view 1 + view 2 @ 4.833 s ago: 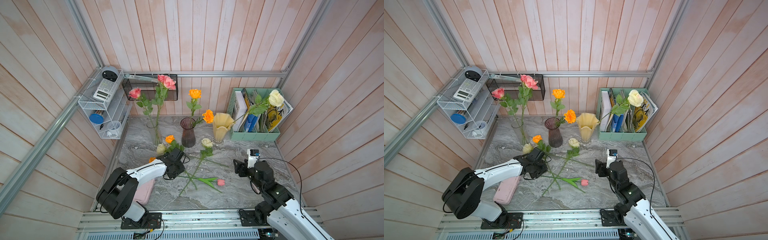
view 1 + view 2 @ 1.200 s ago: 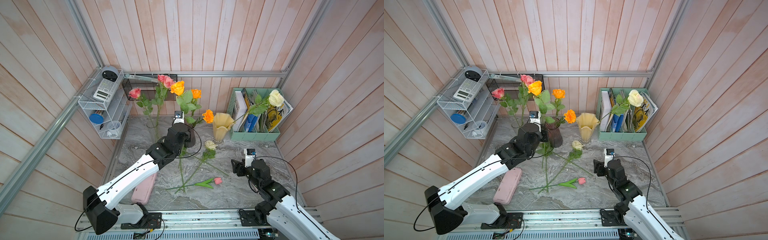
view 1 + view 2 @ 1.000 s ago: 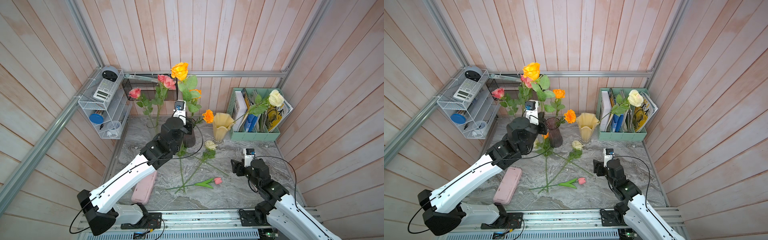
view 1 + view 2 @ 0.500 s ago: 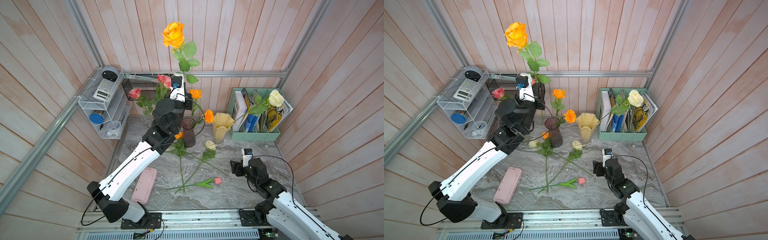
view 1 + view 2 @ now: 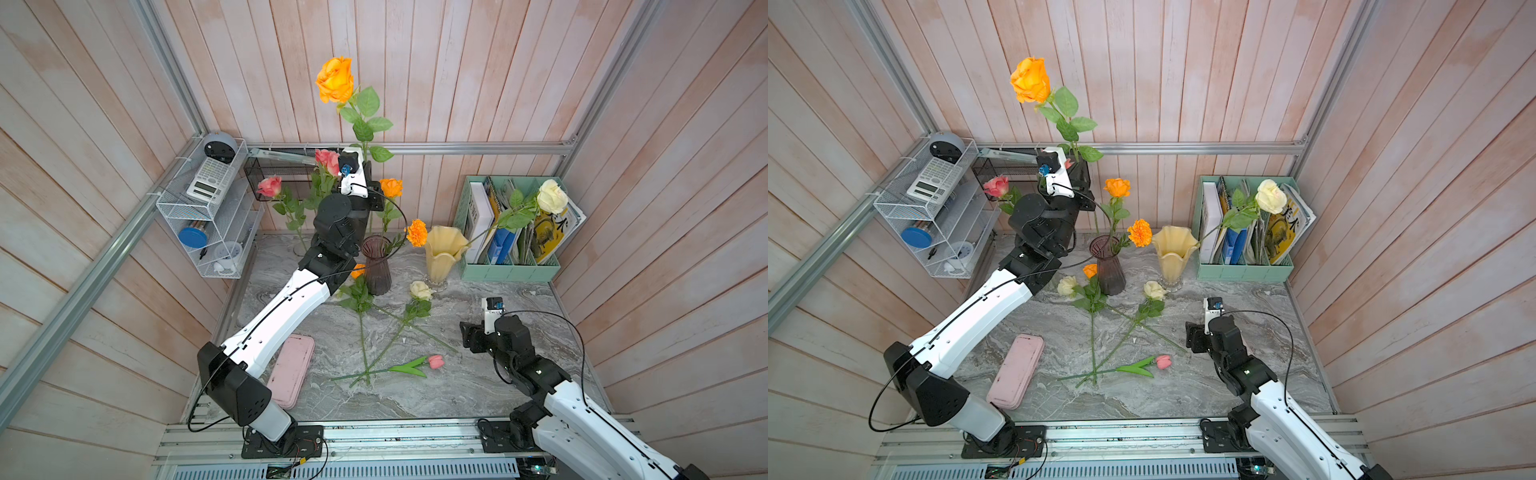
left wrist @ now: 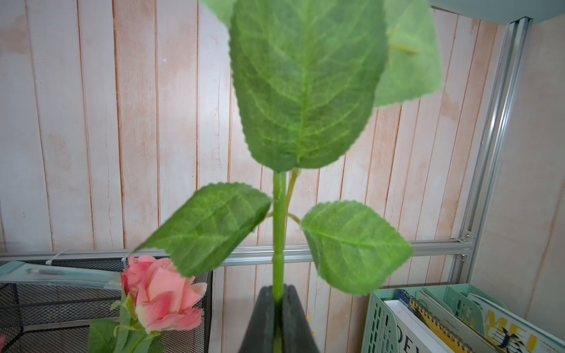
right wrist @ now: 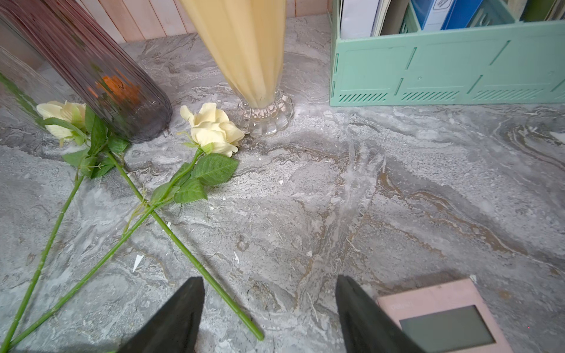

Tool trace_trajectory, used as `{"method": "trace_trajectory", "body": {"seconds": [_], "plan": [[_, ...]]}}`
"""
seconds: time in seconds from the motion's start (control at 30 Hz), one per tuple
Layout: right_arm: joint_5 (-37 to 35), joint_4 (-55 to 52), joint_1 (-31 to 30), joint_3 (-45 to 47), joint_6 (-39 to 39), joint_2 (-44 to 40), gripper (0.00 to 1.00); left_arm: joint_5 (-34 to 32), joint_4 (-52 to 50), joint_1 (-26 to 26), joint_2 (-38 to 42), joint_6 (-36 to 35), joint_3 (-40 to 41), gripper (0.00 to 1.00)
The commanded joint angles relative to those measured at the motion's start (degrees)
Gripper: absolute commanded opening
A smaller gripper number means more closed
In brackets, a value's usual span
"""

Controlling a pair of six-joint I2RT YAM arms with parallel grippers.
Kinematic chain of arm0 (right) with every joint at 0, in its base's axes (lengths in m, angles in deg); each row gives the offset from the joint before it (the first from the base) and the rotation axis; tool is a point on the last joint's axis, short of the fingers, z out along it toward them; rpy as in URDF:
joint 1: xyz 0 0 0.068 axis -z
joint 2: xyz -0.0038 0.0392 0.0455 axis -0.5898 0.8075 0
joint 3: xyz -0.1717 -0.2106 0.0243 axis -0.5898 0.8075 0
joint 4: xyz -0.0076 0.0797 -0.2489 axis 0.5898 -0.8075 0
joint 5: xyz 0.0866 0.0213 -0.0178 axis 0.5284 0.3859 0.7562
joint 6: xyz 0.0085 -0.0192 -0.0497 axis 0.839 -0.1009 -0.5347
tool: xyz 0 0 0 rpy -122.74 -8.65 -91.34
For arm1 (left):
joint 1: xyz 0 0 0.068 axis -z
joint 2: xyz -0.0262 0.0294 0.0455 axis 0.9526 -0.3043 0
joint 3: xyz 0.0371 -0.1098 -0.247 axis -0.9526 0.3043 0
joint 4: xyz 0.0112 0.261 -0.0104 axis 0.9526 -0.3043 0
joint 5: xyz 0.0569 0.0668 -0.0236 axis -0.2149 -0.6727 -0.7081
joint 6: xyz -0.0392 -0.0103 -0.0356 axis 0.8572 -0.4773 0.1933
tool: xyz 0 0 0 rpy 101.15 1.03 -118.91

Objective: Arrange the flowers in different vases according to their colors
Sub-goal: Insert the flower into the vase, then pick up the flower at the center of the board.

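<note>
Raised off the table (image 5: 457,386) to high over purple vase (image 5: 376,266): orange rose (image 5: 334,79), stem clamped in left gripper (image 6: 276,295). Right gripper (image 7: 267,278) agape, empty, barely shifted.

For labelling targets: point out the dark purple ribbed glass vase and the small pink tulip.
dark purple ribbed glass vase (image 5: 377,270): in a top view, its ribbed body.
small pink tulip (image 5: 435,361): in a top view, its bloom.

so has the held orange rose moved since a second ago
Yes, up: the orange rose in the left gripper had its bloom about level with the back-wall rail; now it is well above.
</note>
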Motion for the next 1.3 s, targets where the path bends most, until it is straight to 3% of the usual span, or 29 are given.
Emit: {"method": "trace_trajectory", "body": {"seconds": [0.0,0.3,0.37,0.47,0.73,0.87,1.03,1.27], "plan": [[-0.76,1.19,0.27,-1.03,-0.90,0.44,0.74,1.79,4.30,-0.75,-0.89,3.04,3.46,0.00],[-0.28,1.10,0.26,-0.95,-0.75,0.30,0.74,0.32,10.55,-0.81,0.46,7.64,17.29,0.02],[-0.04,1.10,0.26,-0.85,-0.59,-0.07,0.74,-0.01,10.30,-0.81,0.82,8.33,19.44,0.30],[0.24,0.79,0.26,-0.78,-0.47,-0.68,0.74,-1.15,9.77,-0.73,1.95,8.36,21.88,0.45],[2.93,-1.56,0.26,-1.73,0.59,-3.57,0.74,-1.38,2.39,0.01,10.97,8.30,24.00,0.65],[10.18,-2.96,0.17,-4.58,-0.39,-0.96,0.74,-3.35,-6.55,1.69,18.16,10.63,25.32,0.69],[18.75,-5.55,-1.40,-10.96,-2.41,10.74,0.74,-5.57,-19.66,4.29,27.86,19.03,29.36,0.70],[13.06,-10.95,-10.07,-22.76,-7.62,26.81,0.74,-6.86,-31.72,7.19,41.20,32.64,42.06,0.71]]}}
